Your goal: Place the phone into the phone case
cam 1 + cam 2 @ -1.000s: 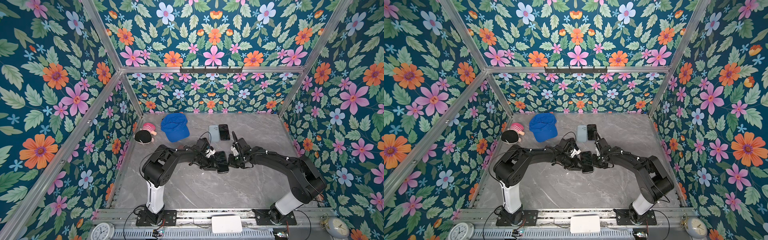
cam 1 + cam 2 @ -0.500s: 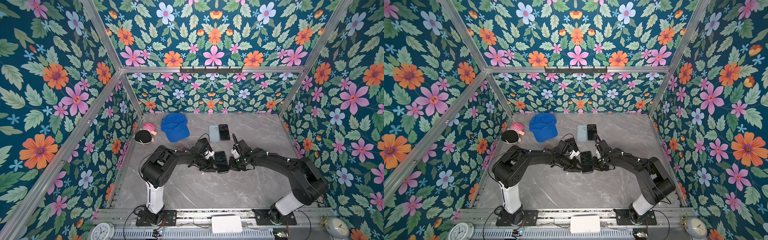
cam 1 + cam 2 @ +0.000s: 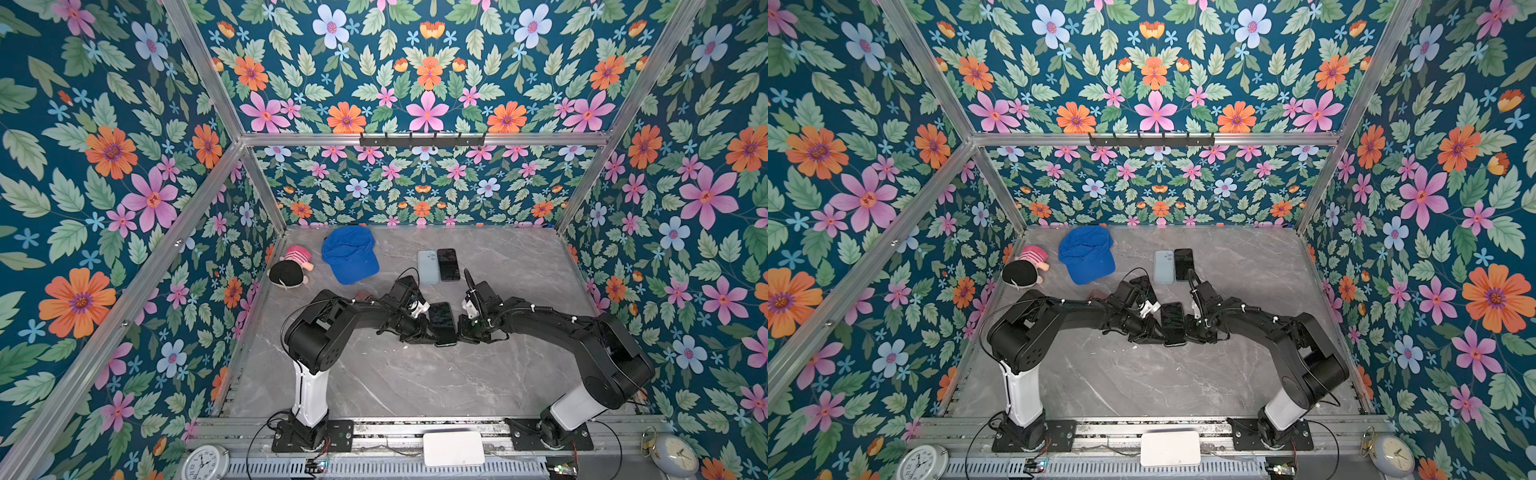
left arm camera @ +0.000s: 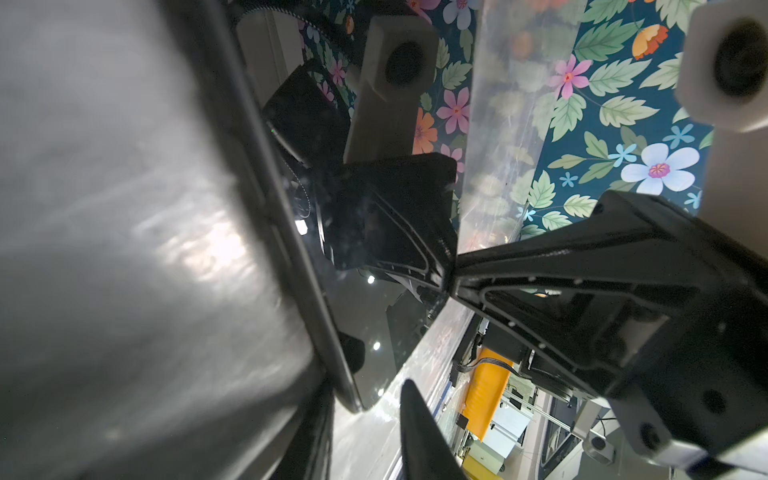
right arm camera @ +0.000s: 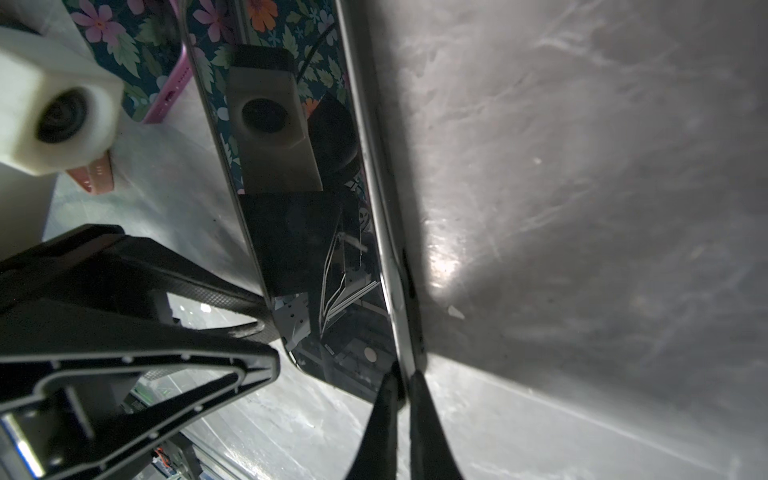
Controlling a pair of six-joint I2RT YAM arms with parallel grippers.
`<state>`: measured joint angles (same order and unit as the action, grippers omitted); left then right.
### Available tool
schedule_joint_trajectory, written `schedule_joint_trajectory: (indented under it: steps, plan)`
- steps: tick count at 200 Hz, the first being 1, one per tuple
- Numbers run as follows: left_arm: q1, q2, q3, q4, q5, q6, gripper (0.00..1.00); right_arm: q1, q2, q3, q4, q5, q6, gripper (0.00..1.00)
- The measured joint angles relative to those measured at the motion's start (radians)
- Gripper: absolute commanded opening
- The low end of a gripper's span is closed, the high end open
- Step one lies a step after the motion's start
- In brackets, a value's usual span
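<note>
**Three phone-sized pieces, two arms, one dark phone between the claws**

One grey marbled table [image 3: 374, 386] is shown in both top views, and two black arms are stretched across it toward the middle. One blue cap [image 3: 350, 259] and one plush doll [image 3: 289, 270] are laid at the back left. Along the front rail, one white box [image 3: 454, 449] is set between a white-faced clock [image 3: 205, 463] and an alarm clock [image 3: 675, 457].

Three phone-sized pieces are counted. A dark phone [image 3: 441, 323] is found mid-table. A pale blue slab [image 3: 428, 266], phone or case not told apart, is laid just beside a black phone [image 3: 448, 264] near the back.

The dark phone's near end is met from both sides. The right gripper [image 5: 402, 399] is pinched closed on its corner edge. The jaws of the left gripper [image 4: 365, 415] are held apart astride the opposite corner, one finger clear of the glass.

Against the earlier frames, no shift of the dark phone can be made out, but the right arm is slightly shifted.
</note>
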<state>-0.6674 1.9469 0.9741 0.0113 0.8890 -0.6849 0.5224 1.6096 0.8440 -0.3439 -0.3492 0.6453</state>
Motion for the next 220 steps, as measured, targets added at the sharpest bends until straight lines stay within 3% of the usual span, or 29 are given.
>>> schedule_joint_trajectory:
  steps: [220]
  plan:
    - [0.005, -0.008, -0.02, 0.022, 0.006, -0.022, 0.29, 0.023, 0.047, -0.034, 0.087, -0.001, 0.058, 0.06]
